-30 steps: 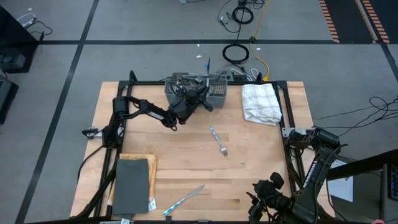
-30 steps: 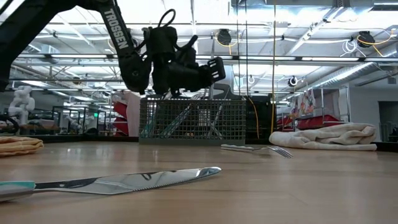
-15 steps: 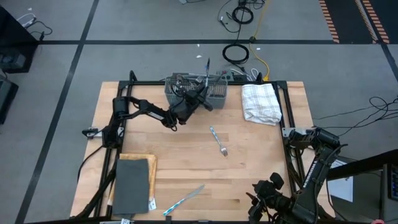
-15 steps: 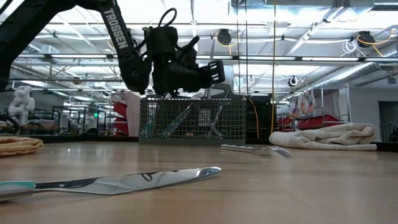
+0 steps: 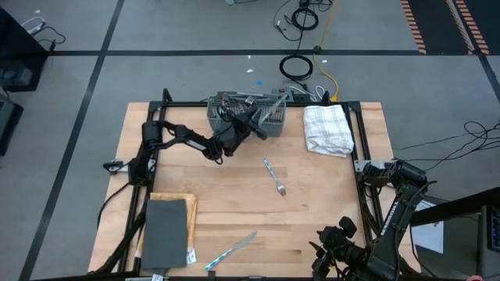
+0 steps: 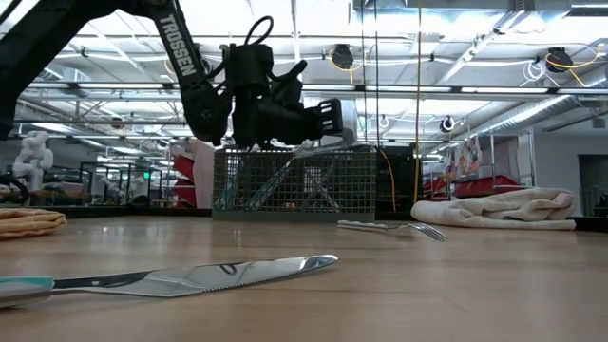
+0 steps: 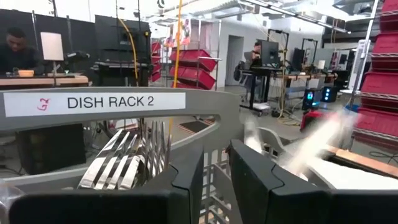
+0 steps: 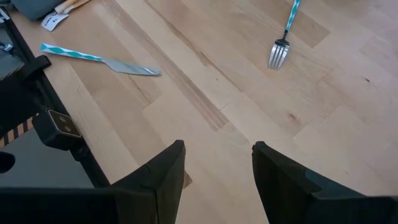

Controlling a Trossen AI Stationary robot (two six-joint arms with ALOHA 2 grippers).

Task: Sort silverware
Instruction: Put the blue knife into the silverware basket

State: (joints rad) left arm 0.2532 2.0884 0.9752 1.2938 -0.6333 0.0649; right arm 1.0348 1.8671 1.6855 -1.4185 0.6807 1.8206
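Observation:
My left gripper [image 5: 256,121] hangs over the grey mesh basket [image 5: 246,109] at the table's far edge, its fingers a little apart [image 7: 216,180] with nothing between them. Beside them a piece of silverware [image 7: 317,140] shows as a pale blurred streak, tilted over the basket [image 6: 309,150]. Several fork ends [image 7: 124,165] stand in the basket. A fork [image 5: 275,178] lies at mid-table and a knife [image 5: 232,250] near the front edge. My right gripper [image 8: 217,180] waits open above the near right corner.
A white folded towel [image 5: 328,129] lies at the far right. A grey mat [image 5: 166,230] on a tan board sits at the near left. Bare wood stretches between the fork and the knife. Cables lie on the floor beyond the far edge.
My left gripper has opened over the basket and let go of a piece of silverware. The piece stood upright with its handle up above the basket; now it has tipped over toward the table's right and is dropping into the basket.

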